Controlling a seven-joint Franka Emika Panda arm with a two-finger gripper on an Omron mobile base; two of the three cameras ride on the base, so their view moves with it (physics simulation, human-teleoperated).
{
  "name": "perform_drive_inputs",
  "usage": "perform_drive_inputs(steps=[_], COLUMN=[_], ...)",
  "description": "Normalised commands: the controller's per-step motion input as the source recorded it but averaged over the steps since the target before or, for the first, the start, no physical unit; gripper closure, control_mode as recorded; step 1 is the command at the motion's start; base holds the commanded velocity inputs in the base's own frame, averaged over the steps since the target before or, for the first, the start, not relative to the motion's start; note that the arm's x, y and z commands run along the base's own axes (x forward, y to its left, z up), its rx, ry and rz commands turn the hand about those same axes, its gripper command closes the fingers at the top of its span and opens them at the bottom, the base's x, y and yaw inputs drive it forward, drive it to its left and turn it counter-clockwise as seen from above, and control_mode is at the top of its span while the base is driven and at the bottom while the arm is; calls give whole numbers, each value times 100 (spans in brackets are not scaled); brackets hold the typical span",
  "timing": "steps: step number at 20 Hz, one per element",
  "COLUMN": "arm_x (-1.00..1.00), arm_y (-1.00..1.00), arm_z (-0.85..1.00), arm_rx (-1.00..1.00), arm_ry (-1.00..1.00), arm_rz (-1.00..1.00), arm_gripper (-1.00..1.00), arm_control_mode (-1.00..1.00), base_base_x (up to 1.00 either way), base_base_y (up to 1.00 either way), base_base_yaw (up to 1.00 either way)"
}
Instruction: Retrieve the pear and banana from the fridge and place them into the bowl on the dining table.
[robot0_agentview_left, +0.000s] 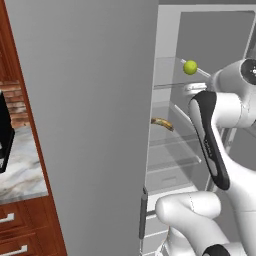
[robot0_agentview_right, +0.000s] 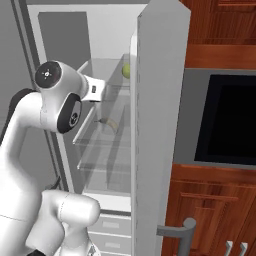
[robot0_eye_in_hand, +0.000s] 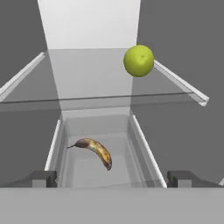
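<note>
Now the fridge (robot0_agentview_left: 165, 30) stands open and the gripper (robot0_eye_in_hand: 112, 178) is at its mouth, looking inside. Its two finger tips are spread wide apart at the bottom of the hand view, and nothing is between them, so the hand is released and empty.

Both fruits are ahead of the hand, deeper in the fridge. The pear (robot0_eye_in_hand: 139, 61) sits on the upper glass shelf (robot0_eye_in_hand: 87, 74), near its right edge as the hand sees it, so it lies up and to the right of the gripper. The banana (robot0_eye_in_hand: 94, 150) lies on a lower shelf, a little to the left of the middle between the fingers and farther from them than the pear. Its long axis runs slanted in the hand view, from upper left to lower right, with a curve, so it does not lie straight across the gap of the fingers.

I judge the pear is the easier first target. For the banana, the hand would need to go forward and down, and perhaps to roll a little, so the fingers close across the thin body of the fruit and not along it.
</note>
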Motion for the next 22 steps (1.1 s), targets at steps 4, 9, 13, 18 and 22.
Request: perform_drive_inputs(steps=[4, 9, 13, 18, 22], arm_x=[26, 36, 44, 51, 53], arm_y=[-19, -16, -14, -14, -10], arm_z=[18, 17, 14, 4, 0], arm_rx=[0, 2, 6, 8, 5], arm_ry=[-4, 0, 0, 0, 0], arm_rz=[-9, -6, -1, 0, 0], arm_gripper=[-100, -100, -100, -100, -100], arm_control_mode=[-100, -100, -100, -100, -100], base_base_x=[0, 0, 0, 0, 0], base_base_y=[0, 0, 0, 0, 0], base_base_yaw=[0, 0, 0, 0, 0])
